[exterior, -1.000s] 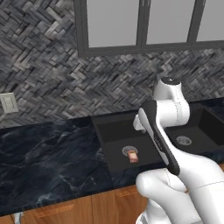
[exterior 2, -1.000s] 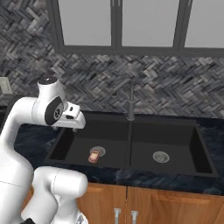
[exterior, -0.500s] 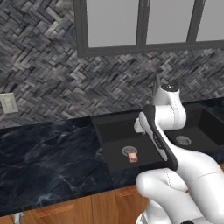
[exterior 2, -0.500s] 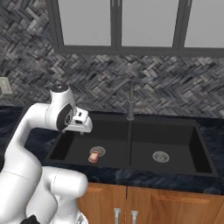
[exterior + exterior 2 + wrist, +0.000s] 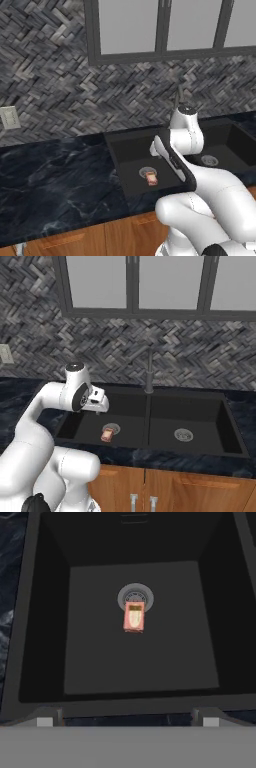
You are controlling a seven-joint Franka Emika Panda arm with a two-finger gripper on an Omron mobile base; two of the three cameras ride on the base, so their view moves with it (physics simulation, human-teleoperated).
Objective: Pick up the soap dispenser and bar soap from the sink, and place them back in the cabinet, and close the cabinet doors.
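The bar soap [image 5: 134, 617], a small reddish block with a paler face, lies on the round silver drain of the sink's [image 5: 100, 662] left basin. It also shows in the base views as the bar soap [image 5: 151, 178] [image 5: 107, 434]. My gripper [image 5: 127, 719] hangs above this basin, looking straight down, open, with nothing between its wide-set fingertips [image 5: 45, 722]. From the right, the gripper [image 5: 98, 408] sits over the back left of the sink [image 5: 200, 411]. The soap dispenser is out of view.
A slim dark faucet [image 5: 149, 371] rises behind the divider between the basins. The right basin holds a drain [image 5: 183, 434]. Black marble counter [image 5: 55, 175] runs left of the sink, with a wall outlet [image 5: 9, 117] above it. Grey-framed cabinet doors [image 5: 165, 281] top the herringbone wall.
The arm has swung the hand rightwards and a little down, out over the left basin. The bar soap has stayed on the drain.
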